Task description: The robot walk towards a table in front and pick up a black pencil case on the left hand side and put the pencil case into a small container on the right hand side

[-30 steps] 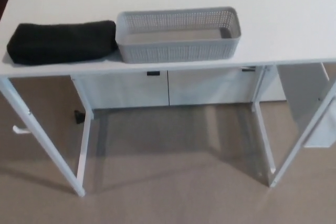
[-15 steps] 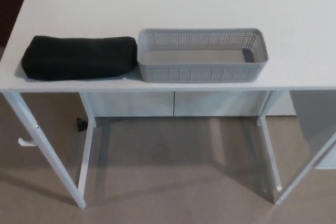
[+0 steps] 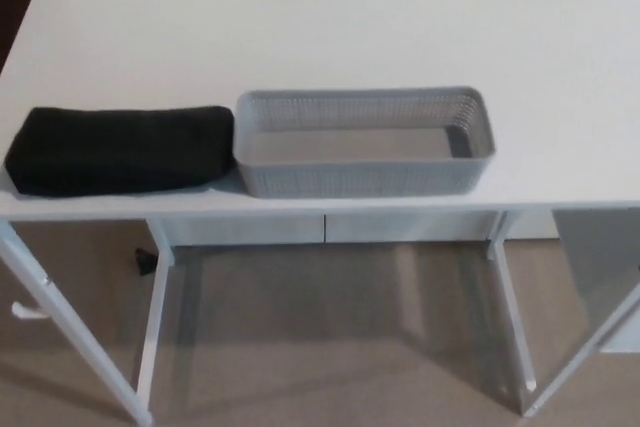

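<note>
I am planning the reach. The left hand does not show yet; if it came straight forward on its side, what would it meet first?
Probably the black pencil case, at the near edge of the white table, left of the grey basket. Depth is unclear.

Soft, even indoor light; slightly blurred picture

The broad white table top (image 3: 330,37) is bright yet shows no hard glare; the flat black fabric pencil case (image 3: 118,150) reads as a dark mass with little texture; the grey perforated plastic basket (image 3: 365,141) has smeared mesh; faint shadows fall on the beige carpet floor (image 3: 330,337) beneath.
</note>
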Controlling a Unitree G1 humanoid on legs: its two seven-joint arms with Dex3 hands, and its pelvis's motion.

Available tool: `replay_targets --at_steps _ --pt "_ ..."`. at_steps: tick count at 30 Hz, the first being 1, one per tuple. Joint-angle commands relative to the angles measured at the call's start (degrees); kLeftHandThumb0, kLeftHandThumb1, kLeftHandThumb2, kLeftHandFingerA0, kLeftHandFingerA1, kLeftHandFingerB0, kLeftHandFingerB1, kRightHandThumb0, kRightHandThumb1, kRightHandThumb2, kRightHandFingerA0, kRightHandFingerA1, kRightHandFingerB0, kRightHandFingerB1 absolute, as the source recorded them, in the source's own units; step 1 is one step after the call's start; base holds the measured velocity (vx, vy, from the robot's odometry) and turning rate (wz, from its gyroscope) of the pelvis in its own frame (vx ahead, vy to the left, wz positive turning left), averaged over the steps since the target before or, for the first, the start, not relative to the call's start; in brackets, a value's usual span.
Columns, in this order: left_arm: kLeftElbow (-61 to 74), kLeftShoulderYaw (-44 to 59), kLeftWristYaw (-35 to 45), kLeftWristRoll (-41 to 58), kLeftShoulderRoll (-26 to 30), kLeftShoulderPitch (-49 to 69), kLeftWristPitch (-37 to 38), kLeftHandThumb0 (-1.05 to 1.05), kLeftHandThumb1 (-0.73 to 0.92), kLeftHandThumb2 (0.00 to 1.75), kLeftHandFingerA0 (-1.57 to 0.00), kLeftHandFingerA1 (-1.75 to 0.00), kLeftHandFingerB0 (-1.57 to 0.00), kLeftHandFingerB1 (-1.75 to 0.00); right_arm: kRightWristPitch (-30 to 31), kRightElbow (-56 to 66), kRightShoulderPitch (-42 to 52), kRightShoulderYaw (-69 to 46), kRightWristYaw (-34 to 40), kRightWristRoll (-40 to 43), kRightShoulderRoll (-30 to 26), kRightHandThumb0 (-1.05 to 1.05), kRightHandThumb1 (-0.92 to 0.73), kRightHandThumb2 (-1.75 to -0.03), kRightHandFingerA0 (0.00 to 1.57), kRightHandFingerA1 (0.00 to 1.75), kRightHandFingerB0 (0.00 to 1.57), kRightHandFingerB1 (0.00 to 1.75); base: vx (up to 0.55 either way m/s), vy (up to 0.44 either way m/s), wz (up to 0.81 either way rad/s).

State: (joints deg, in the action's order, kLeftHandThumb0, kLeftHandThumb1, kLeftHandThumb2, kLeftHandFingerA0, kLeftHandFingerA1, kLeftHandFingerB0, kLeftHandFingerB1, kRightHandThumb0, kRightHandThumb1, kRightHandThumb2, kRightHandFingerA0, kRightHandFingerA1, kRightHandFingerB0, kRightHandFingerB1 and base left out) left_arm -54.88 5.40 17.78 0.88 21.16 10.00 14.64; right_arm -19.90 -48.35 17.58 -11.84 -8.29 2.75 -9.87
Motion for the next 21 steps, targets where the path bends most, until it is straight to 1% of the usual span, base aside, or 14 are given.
replay_targets --at_steps 1,2,6,10,15,18,21 --pt "-0.94 0.50 0.11 -0.04 0.58 -1.07 1.04 -0.21 0.60 0.58 -0.50 -0.48 -0.40 -0.35 -0.34 -0.28 -0.16 -0.01 0.17 0.24 -0.62 -0.33 -0.58 -0.71 0.54 0.55 0.35 0.44 0.22 0.476 -0.29" --pt "-0.92 0.35 0.05 -0.22 0.59 -1.12 0.86 -0.21 0.59 0.58 -0.49 -0.47 -0.38 -0.35 0.00 0.01 -0.04 0.05 0.22 0.19 -0.61 -0.26 -0.68 -0.61 0.59 0.49 0.39 0.38 0.20 0.463 -0.19" --pt "-1.26 -0.41 -0.03 -1.08 1.01 -1.20 2.11 -0.22 0.59 0.57 -0.49 -0.48 -0.39 -0.36 0.33 1.32 0.64 0.16 0.15 0.22 -0.45 -0.25 -0.68 -0.60 0.58 0.49 0.38 0.38 0.17 0.095 0.03" --pt "-0.77 -0.81 -1.01 -1.61 1.22 -0.64 1.91 -0.25 0.58 0.58 -0.51 -0.46 -0.40 -0.36 0.59 1.45 0.73 1.01 1.39 -1.29 -0.64 -0.26 -0.68 -0.60 0.57 0.48 0.38 0.38 0.18 -0.042 0.09" --pt "0.20 -1.61 -1.19 -2.29 1.59 -0.55 1.52 -0.25 0.59 0.58 -0.51 -0.45 -0.38 -0.35 0.70 1.74 0.55 1.28 1.56 -1.34 -0.86 -0.26 -0.68 -0.60 0.57 0.48 0.38 0.37 0.13 -0.170 0.13" --pt "0.18 -2.03 -1.87 -2.56 1.60 -1.28 1.44 -0.24 0.59 0.58 -0.53 -0.46 -0.40 -0.36 0.94 2.05 0.09 1.58 1.48 -1.29 -1.16 -0.25 -0.69 -0.61 0.59 0.50 0.38 0.38 0.14 -0.393 0.16" --pt "-0.71 -1.48 -0.47 -1.48 1.44 -2.23 1.17 -0.24 0.60 0.58 -0.51 -0.47 -0.40 -0.36 0.03 0.03 -1.04 1.71 1.54 -1.29 -1.45 -0.27 -0.68 -0.60 0.59 0.49 0.39 0.38 0.08 -0.145 0.01"
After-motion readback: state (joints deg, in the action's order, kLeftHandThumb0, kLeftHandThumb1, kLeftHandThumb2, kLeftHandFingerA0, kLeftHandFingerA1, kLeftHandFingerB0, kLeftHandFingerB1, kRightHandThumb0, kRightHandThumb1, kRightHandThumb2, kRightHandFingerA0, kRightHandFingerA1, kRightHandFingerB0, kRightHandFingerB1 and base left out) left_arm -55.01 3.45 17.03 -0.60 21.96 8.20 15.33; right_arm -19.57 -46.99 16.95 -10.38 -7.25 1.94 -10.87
